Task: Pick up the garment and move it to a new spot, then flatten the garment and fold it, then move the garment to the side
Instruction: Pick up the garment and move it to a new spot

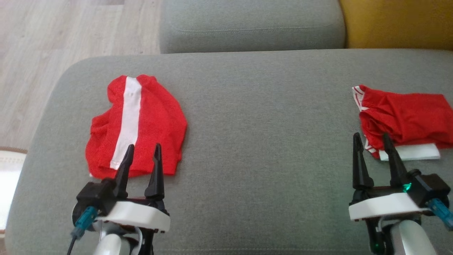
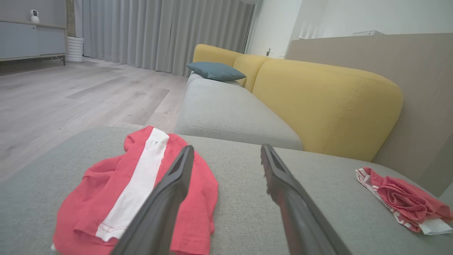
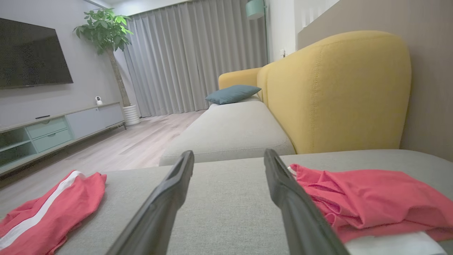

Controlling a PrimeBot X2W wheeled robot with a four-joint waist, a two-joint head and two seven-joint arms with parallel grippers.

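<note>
The red garment (image 1: 155, 117) lies crumpled on the left part of the grey sofa seat (image 1: 265, 141), nearer its far edge. Its white stripe (image 1: 129, 117) marks the long axis, which runs away from the robot and leans slightly right at the far end. The stitched hem looks to be at the near end (the far end is too bunched to identify). The left tool (image 1: 144, 146) hovers over that near hem, fingers spread and holding nothing. The right tool (image 1: 371, 135) is likewise spread and empty, beside a second red garment (image 1: 407, 113) lying well apart at the right. The first step, the pick-up, appears not yet begun. The next move probably calls for lowering the left tool onto the near hem and pinching the cloth.
</note>
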